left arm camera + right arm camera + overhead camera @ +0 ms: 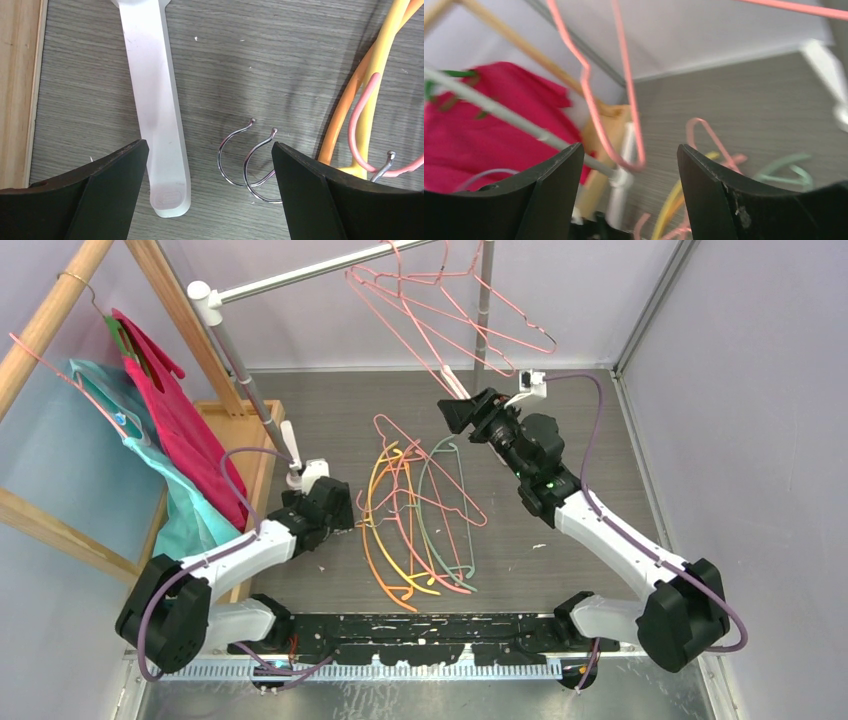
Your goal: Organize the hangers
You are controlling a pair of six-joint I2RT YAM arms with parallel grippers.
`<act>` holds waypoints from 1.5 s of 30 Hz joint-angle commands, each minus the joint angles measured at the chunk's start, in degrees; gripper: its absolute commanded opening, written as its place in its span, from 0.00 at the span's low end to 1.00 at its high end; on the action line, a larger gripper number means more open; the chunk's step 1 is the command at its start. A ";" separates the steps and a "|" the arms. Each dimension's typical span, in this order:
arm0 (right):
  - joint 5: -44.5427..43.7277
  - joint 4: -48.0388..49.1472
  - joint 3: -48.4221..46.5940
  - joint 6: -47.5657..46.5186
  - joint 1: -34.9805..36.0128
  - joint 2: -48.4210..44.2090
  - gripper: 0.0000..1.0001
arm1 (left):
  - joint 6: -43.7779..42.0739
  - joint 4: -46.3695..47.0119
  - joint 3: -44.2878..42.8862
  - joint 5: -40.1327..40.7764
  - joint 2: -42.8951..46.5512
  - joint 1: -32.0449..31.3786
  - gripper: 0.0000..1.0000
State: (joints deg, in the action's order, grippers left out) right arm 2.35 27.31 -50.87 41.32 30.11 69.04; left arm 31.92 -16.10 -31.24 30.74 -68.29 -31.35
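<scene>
Several pink wire hangers (pixel 470 315) hang from the grey rail (pixel 300 275) at the top. My right gripper (pixel 452 412) is raised just below their lowest corner. In the right wrist view my right gripper (pixel 630 147) is open, and a pink hanger's rounded corner (pixel 624 162) hangs free in the gap just beyond the tips. A pile of orange, yellow, pink and pale green hangers (pixel 420 510) lies on the floor. My left gripper (pixel 345 510) sits low at the pile's left edge. It (pixel 209 143) is open over two metal hooks (pixel 250 162), beside yellow and orange hangers (pixel 375 75).
The rack's white foot (pixel 155 125) lies on the floor close to my left finger. A wooden frame (pixel 250 440) with magenta (pixel 175 425) and teal (pixel 130 435) garments stands at the left. The rack's upright pole (pixel 485 310) rises behind the hanging hangers.
</scene>
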 commanded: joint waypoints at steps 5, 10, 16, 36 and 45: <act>-23.81 -22.55 1.85 -15.72 2.63 -5.94 0.74 | -0.28 3.27 -3.68 0.57 -2.20 0.32 0.98; -27.32 -26.19 7.08 -16.65 6.10 -9.83 0.72 | -0.13 3.92 -4.00 -0.05 -3.96 0.33 0.98; -35.13 -28.80 8.09 -19.55 23.61 -4.08 0.71 | 0.55 3.99 -4.24 -0.22 -4.03 0.33 0.98; -27.06 -20.30 4.90 -33.35 19.25 18.27 0.44 | 0.73 2.22 -2.81 -0.34 1.29 0.33 0.98; -18.43 -19.40 6.39 -34.37 16.55 19.14 0.49 | 0.42 1.39 -2.53 0.01 2.94 0.32 0.98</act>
State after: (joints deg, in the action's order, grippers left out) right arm -20.86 4.75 -44.45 8.32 46.39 88.86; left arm 32.12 -14.94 -33.67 29.74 -66.94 -31.35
